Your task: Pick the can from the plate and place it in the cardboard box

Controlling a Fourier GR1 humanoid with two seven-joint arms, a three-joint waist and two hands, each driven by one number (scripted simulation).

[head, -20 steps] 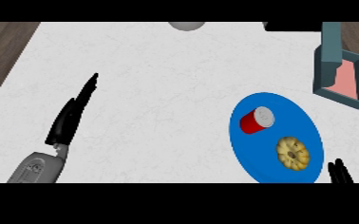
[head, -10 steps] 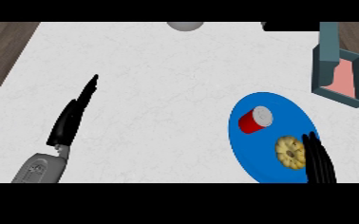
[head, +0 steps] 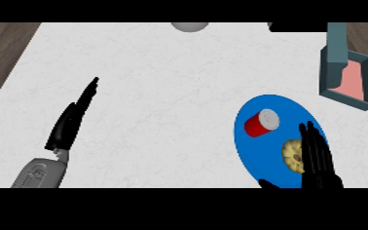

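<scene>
On the blue plate [head: 248,146] the red can [head: 260,123] stands upright, beside what may be a cookie [head: 292,156]. Right hand [head: 317,158] hovers over the plate's right side, fingers straight, holding nothing. Left hand [head: 70,119] rests open, far left. Box [head: 343,66] sits upper right.

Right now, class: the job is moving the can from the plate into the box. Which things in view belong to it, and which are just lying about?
Belonging to the job:
red can
blue plate
box
right hand

Just lying about:
round biscuit-like item on the plate
grey round object at the far edge
left hand, resting open
</scene>
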